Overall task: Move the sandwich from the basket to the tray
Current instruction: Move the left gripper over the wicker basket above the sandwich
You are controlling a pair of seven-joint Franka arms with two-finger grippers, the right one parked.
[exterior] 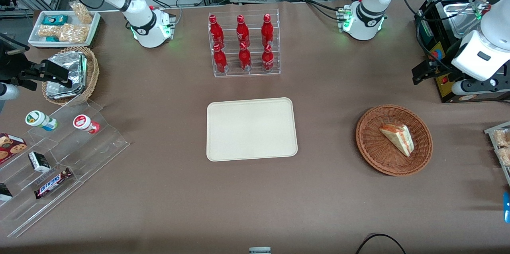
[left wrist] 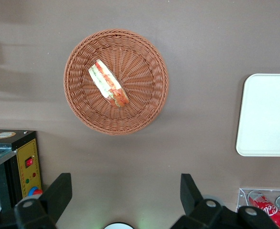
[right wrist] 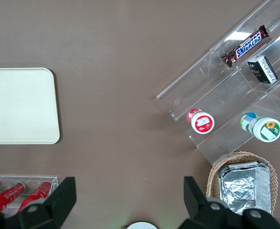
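The sandwich [exterior: 397, 138] [left wrist: 108, 83], a white-bread wedge with red and green filling, lies in the reddish-brown wicker basket [exterior: 370, 146] [left wrist: 145, 95] toward the working arm's end of the table. The cream tray [exterior: 251, 128] [left wrist: 269, 114] sits bare at the table's middle. My left gripper [exterior: 424, 72] [left wrist: 124, 191] hangs high above the table, farther from the front camera than the basket. It is open, with only brown tabletop between its black fingers [left wrist: 59, 191].
An acrylic rack of red bottles [exterior: 244, 44] stands farther from the front camera than the tray. A black box with a yellow panel [exterior: 442, 82] [left wrist: 25, 162] sits close by my gripper. At the parked arm's end are a tan basket of foil packets [exterior: 71, 74] and a stepped acrylic shelf [exterior: 59, 158].
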